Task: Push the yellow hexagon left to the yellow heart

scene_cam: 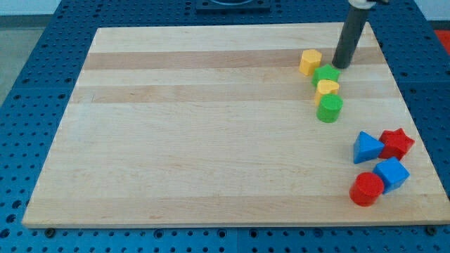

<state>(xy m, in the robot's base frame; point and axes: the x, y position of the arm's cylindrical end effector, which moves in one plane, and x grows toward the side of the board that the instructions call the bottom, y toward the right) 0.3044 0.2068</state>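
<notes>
The yellow hexagon (pixel 310 61) lies near the view's top right of the wooden board. The yellow heart (pixel 327 88) lies just below and right of it, between a green star-like block (pixel 325 74) above and a green cylinder (pixel 329 108) below. These blocks form a tight column. My tip (pixel 341 66) is the lower end of the dark rod. It stands to the right of the yellow hexagon and just above and right of the green star-like block, close to or touching it.
A blue triangle (pixel 365 147), a red star (pixel 396 143), a blue cube (pixel 391 173) and a red cylinder (pixel 366 189) cluster at the view's lower right. The board (pixel 211 126) lies on a blue perforated table.
</notes>
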